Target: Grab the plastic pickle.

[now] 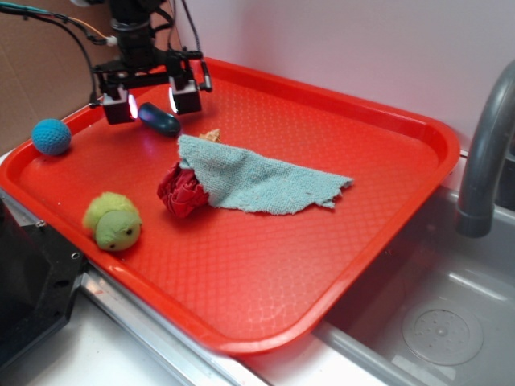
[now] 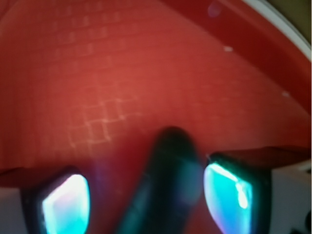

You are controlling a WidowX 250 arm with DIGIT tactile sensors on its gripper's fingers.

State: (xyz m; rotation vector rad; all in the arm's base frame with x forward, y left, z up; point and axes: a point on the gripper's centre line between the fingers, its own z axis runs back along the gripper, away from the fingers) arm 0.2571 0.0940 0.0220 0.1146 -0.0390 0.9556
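The plastic pickle (image 1: 159, 119) is a glossy dark teal capsule lying on the red tray (image 1: 338, 201) near its far left corner. My gripper (image 1: 151, 103) hovers right over it, open, with one finger on each side. In the wrist view the pickle (image 2: 168, 185) lies blurred between the two glowing fingertips (image 2: 66, 204), closer to the right one, with gaps on both sides. My gripper (image 2: 146, 200) touches nothing that I can see.
A blue knitted ball (image 1: 51, 136) sits at the tray's left edge. A fuzzy light-green plush ball (image 1: 113, 221) lies near the front left. A teal cloth (image 1: 257, 178) partly covers a red crumpled rag (image 1: 182, 191) mid-tray. A grey faucet (image 1: 487, 145) and sink stand right.
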